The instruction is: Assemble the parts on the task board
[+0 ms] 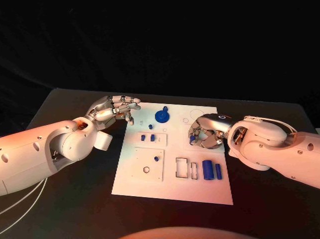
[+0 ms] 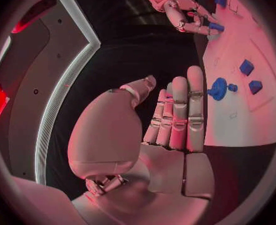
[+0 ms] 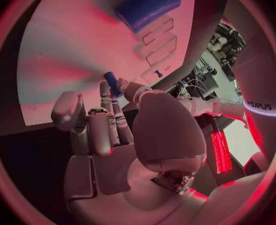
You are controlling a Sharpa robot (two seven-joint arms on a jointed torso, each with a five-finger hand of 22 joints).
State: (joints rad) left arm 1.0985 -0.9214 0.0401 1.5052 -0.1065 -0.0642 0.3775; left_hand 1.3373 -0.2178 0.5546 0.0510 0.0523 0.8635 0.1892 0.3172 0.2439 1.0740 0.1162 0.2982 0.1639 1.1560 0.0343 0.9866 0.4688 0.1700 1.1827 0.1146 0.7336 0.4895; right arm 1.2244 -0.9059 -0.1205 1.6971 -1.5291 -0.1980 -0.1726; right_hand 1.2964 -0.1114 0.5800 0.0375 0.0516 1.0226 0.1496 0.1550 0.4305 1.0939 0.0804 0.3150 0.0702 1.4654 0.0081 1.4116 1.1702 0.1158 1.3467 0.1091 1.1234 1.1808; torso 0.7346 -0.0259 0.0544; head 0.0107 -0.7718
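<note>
A black table [image 1: 74, 199] takes up the lower part of the head view, its top matte and dark, its far edge running straight across behind the work area. Beyond that edge hangs a black backdrop [image 1: 160, 40], plain and unlit. Two thin pale cables [image 1: 16, 205] lie on the table near its left front corner, curving side by side toward the picture's edge. In the left wrist view the table [image 2: 237, 165] shows as a dark surface.

Wordmark "Sharpa" on white casing, seen from right wrist view
</note>
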